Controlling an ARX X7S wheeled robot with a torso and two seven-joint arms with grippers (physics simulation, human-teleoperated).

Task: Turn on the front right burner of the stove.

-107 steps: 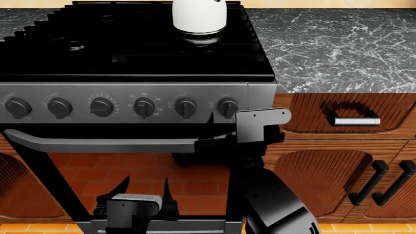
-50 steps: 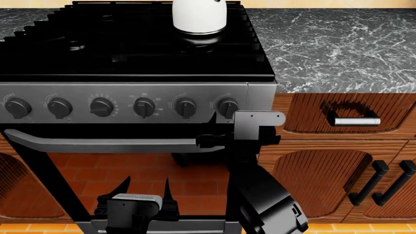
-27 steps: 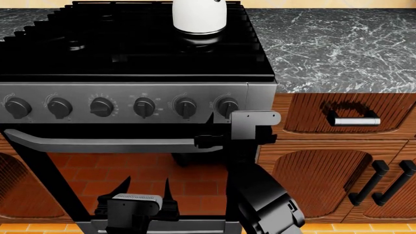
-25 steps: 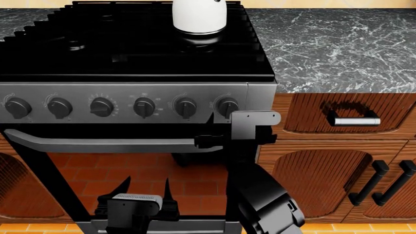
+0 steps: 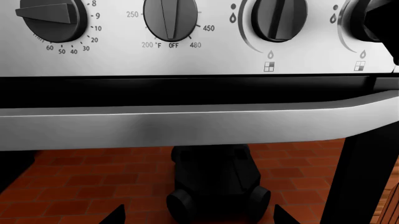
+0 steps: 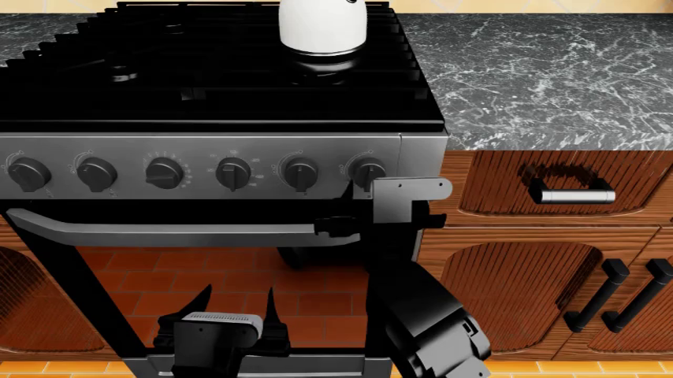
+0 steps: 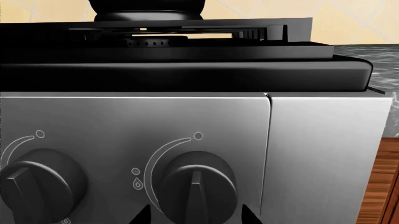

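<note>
Right gripper (image 7: 194, 213), fingers apart, tips in view, just before the stove's (image 6: 221, 87) rightmost knob (image 7: 196, 184). Left gripper (image 6: 233, 309) open, low.

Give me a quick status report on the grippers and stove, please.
Right gripper open, fingers straddling rightmost dark round knob, not gripping. Left gripper open, idle low. Glossy black stove: knob upright, unobstructed.

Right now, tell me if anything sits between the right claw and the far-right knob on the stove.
Nothing visible does. In the right wrist view the open right claw points straight at the far-right knob, with only bare steel panel around it. The oven handle runs below, out of the path.
</note>
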